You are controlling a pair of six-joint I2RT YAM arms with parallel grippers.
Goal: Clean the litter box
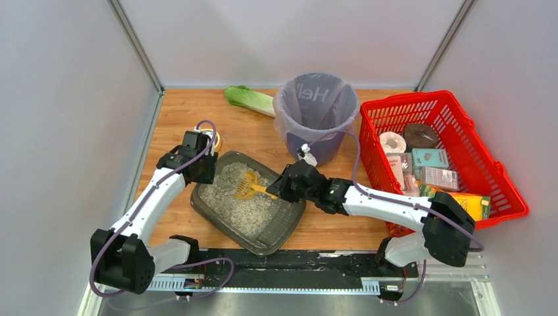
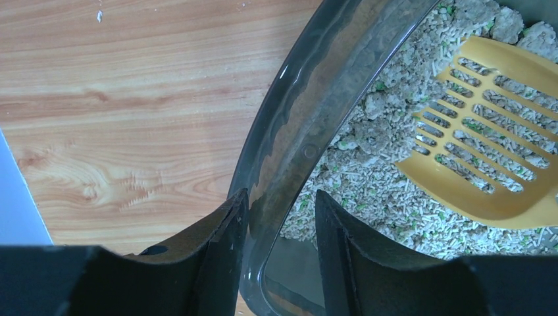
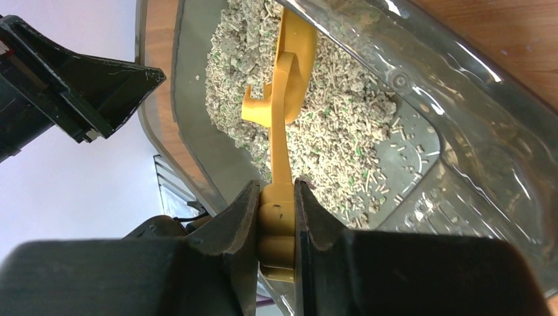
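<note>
Litter box (image 1: 281,229) on wood table (image 1: 177,112), centre-left, just in front of purple-lined bin (image 1: 309,141). Left gripper (image 2: 279,197) clamped on its far-left rim, one finger outside, one inside. Right gripper (image 3: 276,197) pinched tight on yellow scoop (image 3: 296,66) handle. Slotted scoop head lies in litter.

Open for passing: bare table (image 1: 177,118) along the left edge and toward the far-left corner, up to the leafy vegetable (image 1: 249,99). Blocked mid far edge by the bag-lined bin (image 1: 329,146); walled off along the right edge by the red basket (image 1: 408,99). Crowded over the litter box (image 1: 281,224): left claw (image 2: 279,204) clamped on its left rim, right claw (image 3: 275,191) gripping the yellow scoop (image 1: 249,186) from the right.
</note>
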